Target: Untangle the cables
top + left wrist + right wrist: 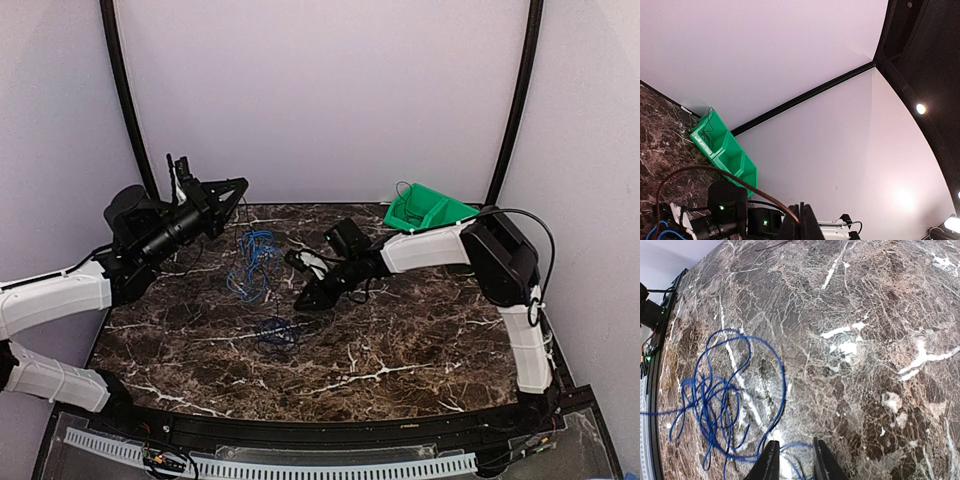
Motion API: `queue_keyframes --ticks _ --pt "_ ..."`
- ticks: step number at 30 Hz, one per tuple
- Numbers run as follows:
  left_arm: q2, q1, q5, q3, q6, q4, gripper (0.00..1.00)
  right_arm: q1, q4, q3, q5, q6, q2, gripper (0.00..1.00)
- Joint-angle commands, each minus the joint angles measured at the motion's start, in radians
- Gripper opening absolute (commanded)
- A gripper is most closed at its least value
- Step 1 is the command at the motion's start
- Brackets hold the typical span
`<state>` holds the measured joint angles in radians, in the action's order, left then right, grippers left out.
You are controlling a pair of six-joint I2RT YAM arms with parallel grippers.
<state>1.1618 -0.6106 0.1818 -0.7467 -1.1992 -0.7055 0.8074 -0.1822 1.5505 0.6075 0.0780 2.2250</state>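
Observation:
The cables (252, 262) are a loose tangle of thin blue wires with dark strands, at the table's middle left. A smaller blue clump (277, 331) lies nearer the front. My left gripper (228, 193) is raised above the tangle, near the back. In the left wrist view its jaws (803, 222) are shut on a thin dark wire (715, 170) that arcs away to the left. My right gripper (306, 296) is low over the table, just right of the tangle. It is open (795, 459), with a blue wire strand crossing between the fingertips. The blue loops (715, 400) spread to its left.
A green bin (426, 208) stands at the back right with a thin black wire in it; it also shows in the left wrist view (726, 150). The dark marble table (400, 340) has a black rim in front. White walls enclose the back and sides.

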Motion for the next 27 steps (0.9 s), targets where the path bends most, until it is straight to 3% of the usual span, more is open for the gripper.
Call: queue_keyframes --ticks 1,6,12,27 --pt "-0.013 0.005 -0.016 -0.044 0.165 0.265 0.00 -0.021 0.016 -0.020 0.021 0.077 -0.120 0.28" --pt "0.009 0.005 0.019 -0.054 0.211 0.295 0.00 -0.036 -0.086 -0.009 -0.030 0.252 -0.267 0.46" --pt "0.035 0.005 0.033 -0.040 0.229 0.287 0.00 -0.029 -0.146 0.004 0.046 0.338 -0.324 0.63" --pt "0.036 0.005 0.063 -0.036 0.233 0.288 0.00 0.035 -0.199 0.248 0.085 0.342 -0.130 0.70"
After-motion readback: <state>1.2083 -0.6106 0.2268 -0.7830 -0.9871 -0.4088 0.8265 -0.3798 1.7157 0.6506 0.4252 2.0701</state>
